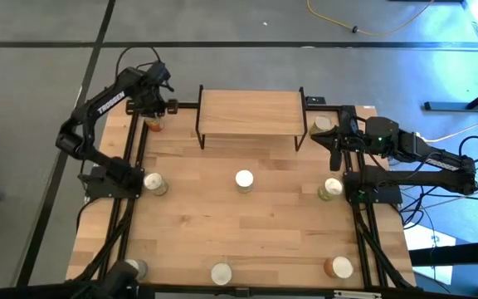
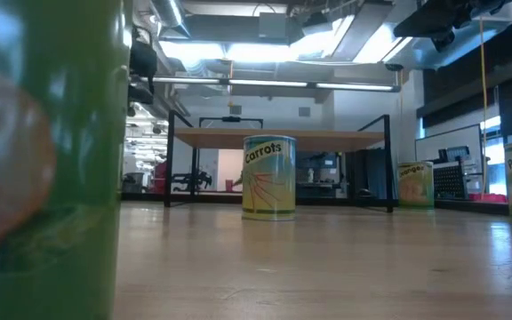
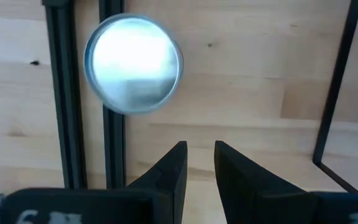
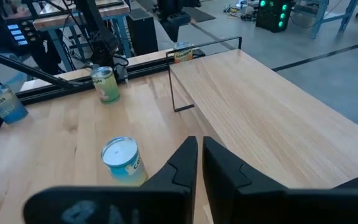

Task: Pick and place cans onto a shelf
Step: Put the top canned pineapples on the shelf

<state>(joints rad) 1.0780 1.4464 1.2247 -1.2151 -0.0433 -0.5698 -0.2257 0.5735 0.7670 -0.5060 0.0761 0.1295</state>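
Observation:
The shelf [image 1: 247, 115] stands at the table's far middle, its wood top bare. Several cans stand upright on their bases on the tabletop. My left gripper [image 1: 151, 106] hovers at the far left above an orange-red can [image 1: 154, 125]. In the left wrist view its fingers [image 3: 201, 155] are part open with a narrow gap and empty, and the can's silvery top [image 3: 133, 63] lies just ahead of them. My right gripper [image 1: 335, 143] is shut and empty beside the shelf's right end, near a can [image 1: 323, 123]. Its fingers [image 4: 199, 149] point across the shelf top [image 4: 260, 106].
Other cans stand at mid left [image 1: 154, 183], centre [image 1: 244, 179], mid right [image 1: 330, 188] and along the near edge [image 1: 135, 268], [image 1: 221, 273], [image 1: 338, 267]. Black rails [image 3: 64, 93] run beside the left can. The shelf's thin black legs [image 1: 201, 116] stand close by.

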